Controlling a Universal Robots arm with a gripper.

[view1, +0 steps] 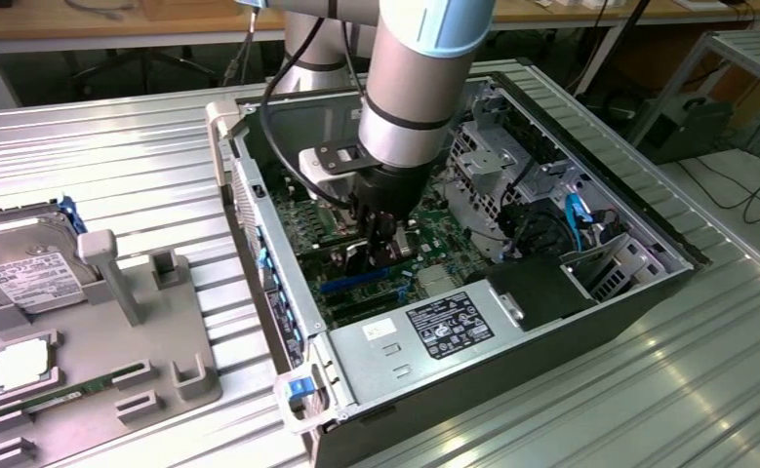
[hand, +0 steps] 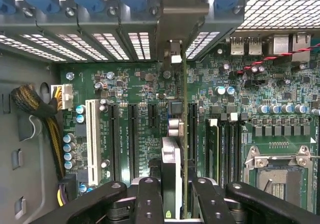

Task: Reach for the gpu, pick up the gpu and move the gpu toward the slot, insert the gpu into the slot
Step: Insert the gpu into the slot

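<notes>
My gripper (view1: 377, 255) reaches down inside the open computer case, over the green motherboard (view1: 438, 249). It is shut on the gpu (hand: 184, 108), which the wrist view shows edge-on as a thin dark card standing upright between the two black fingers (hand: 150, 199). The card's silver bracket (hand: 172, 18) lies against the case's rear slot openings. The card's lower edge runs along a connector strip on the board; whether it is seated there I cannot tell. In the exterior view, part of the blue slot (view1: 349, 285) shows just below the gripper.
A silver hard drive (view1: 21, 268) and a green memory stick (view1: 55, 398) rest on the grey fixture at the exterior view's left. The power supply (view1: 452, 322) and case walls (view1: 243, 195) hem in the gripper. A white connector (hand: 92, 139), cable bundle (hand: 35, 103) and CPU socket (hand: 280, 176) flank the card.
</notes>
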